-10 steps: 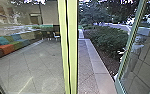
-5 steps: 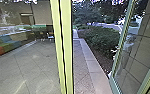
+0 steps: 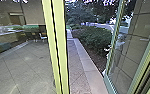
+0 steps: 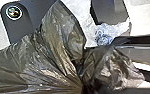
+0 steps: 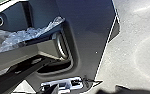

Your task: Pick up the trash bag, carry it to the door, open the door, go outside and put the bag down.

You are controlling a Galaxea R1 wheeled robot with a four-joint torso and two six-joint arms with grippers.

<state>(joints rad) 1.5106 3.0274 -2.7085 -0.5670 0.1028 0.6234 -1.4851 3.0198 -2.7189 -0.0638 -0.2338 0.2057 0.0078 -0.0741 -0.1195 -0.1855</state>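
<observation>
Left wrist view: trash bag (image 4: 58,40) bunched to tight neck, fingers of left gripper (image 4: 82,86) pinching it; dark plastic flares on both sides of pinch. Right gripper: open or closed, cannot tell. Head view: yellow-green post (image 3: 56,45) near middle, glass door (image 3: 126,52) standing open to its right. Paved path (image 3: 74,62) between them, running beside bushes (image 3: 94,37).

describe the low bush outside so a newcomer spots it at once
In the head view, find the tall yellow-green post, then the walkway just right of it, edged by a pale curb. Across that curb, on dark soil, is the bush: a broad, rounded green mass. It stands much lower than the trees behind it.
</observation>
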